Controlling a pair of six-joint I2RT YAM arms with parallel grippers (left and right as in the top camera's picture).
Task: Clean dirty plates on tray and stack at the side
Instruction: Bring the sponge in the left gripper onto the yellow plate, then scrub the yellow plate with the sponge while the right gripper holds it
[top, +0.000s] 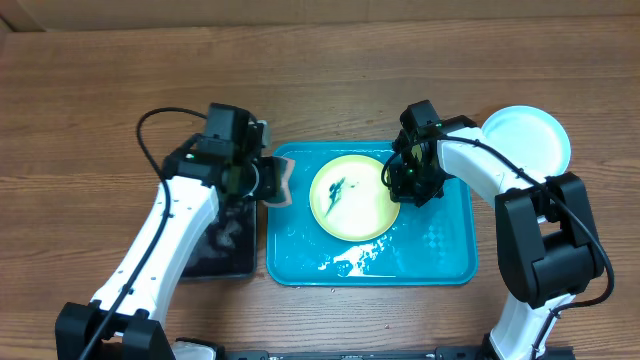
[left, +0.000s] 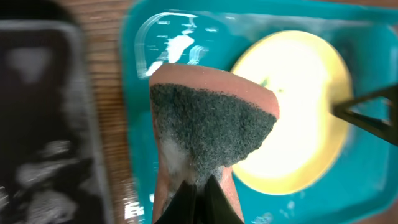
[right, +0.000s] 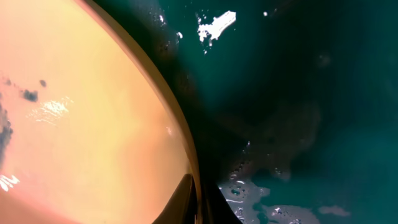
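Sweep the sponge (left: 211, 124) right from where the left gripper (top: 266, 182) clamps it at the left rim of the tray (top: 440, 252): the smeared yellow-green plate (top: 358, 208) lies just right of it, mid-tray, its right rim pinched in the closed right gripper (top: 397, 180).

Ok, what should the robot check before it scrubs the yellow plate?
1. The sponge is held in the left gripper: ok.
2. The right gripper pinches the rim of the yellow plate: ok.
3. The plate lies inside the blue tray: ok.
4. The plate is clean: not ok, there is a dark smear near its middle.
5. The sponge touches the plate: not ok, it is at the tray's left edge.
6. The sponge is wet enough: cannot tell.
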